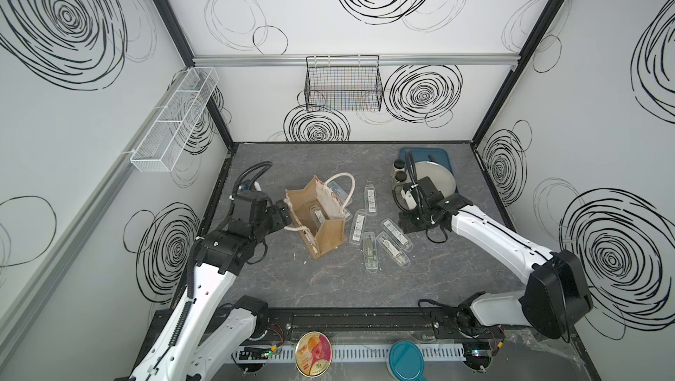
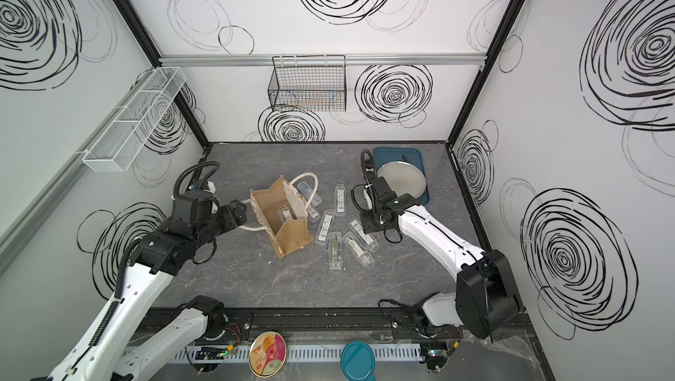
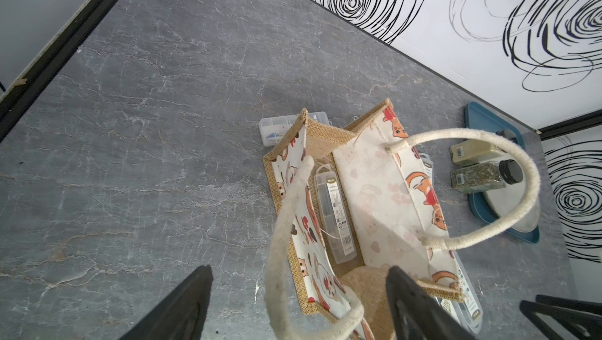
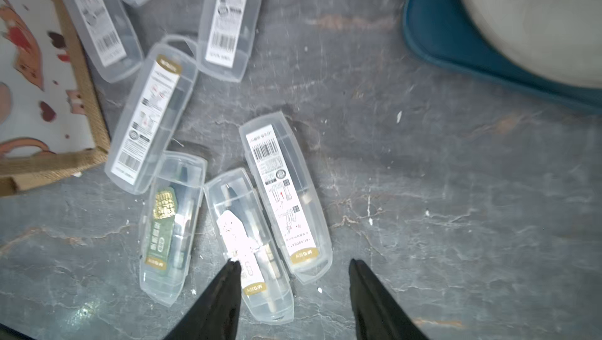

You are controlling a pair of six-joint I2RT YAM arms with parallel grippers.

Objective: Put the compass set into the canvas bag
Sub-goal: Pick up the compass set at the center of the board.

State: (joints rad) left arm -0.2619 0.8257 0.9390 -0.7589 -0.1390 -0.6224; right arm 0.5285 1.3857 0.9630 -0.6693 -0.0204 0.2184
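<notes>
Clear compass cases [image 4: 286, 195]: one inside canvas bag [image 1: 330, 235], perhaps seven outside; left fingers [image 3: 182, 305], right fingers [image 4: 215, 305] spread.

Eight clear plastic compass cases [image 1: 358, 225] are showing: one inside the single tan burlap bag [image 1: 330, 238] at centre, seven right of it. Two black-lidded spice jars [image 1: 400, 177], one round grey plate [image 1: 438, 178] and one blue tray [image 1: 431, 153] are sitting upper right.

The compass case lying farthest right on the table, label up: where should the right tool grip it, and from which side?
Probably from straight above, with the right tool pinching the compass case across its narrow width near the barcode end. It lies flat, and there both long edges look free; farther along, a neighbouring case crowds one edge.
</notes>
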